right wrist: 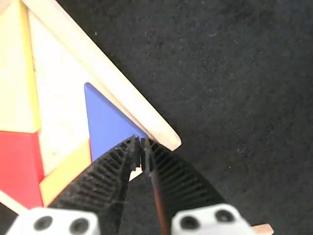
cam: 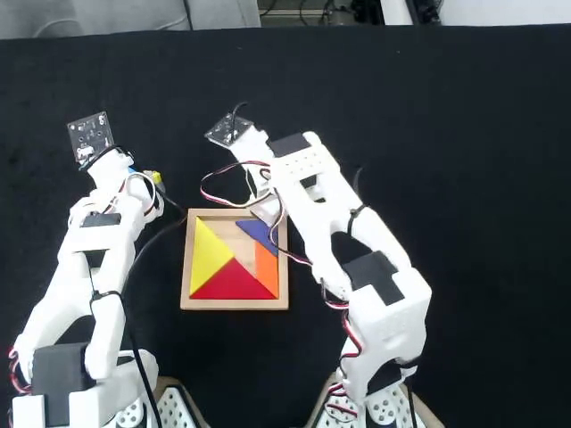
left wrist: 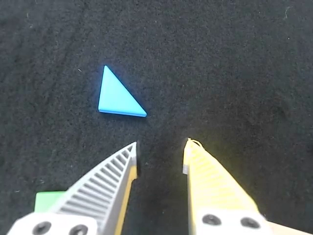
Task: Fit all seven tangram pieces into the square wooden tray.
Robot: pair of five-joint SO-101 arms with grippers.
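Observation:
The square wooden tray (cam: 189, 267) lies between the two arms. It holds a yellow triangle (cam: 210, 251), a red triangle (cam: 234, 283), an orange piece (cam: 267, 263) and a dark blue piece (cam: 255, 232). My right gripper (right wrist: 142, 145) is shut, with its tips resting on the dark blue piece (right wrist: 105, 122) at the corner just inside the tray rim (right wrist: 112, 83). My left gripper (left wrist: 162, 147) is open above the black cloth, left of the tray. A light blue triangle (left wrist: 117, 97) lies flat a short way beyond its fingertips. A green piece (left wrist: 49, 198) peeks out beside the grey finger.
A black cloth (cam: 464, 134) covers the whole table. The right arm (cam: 330, 223) leans over the tray's far right corner, and the left arm (cam: 98, 250) stands to the tray's left. Bare wood (right wrist: 58, 107) shows in the tray between the yellow and dark blue pieces.

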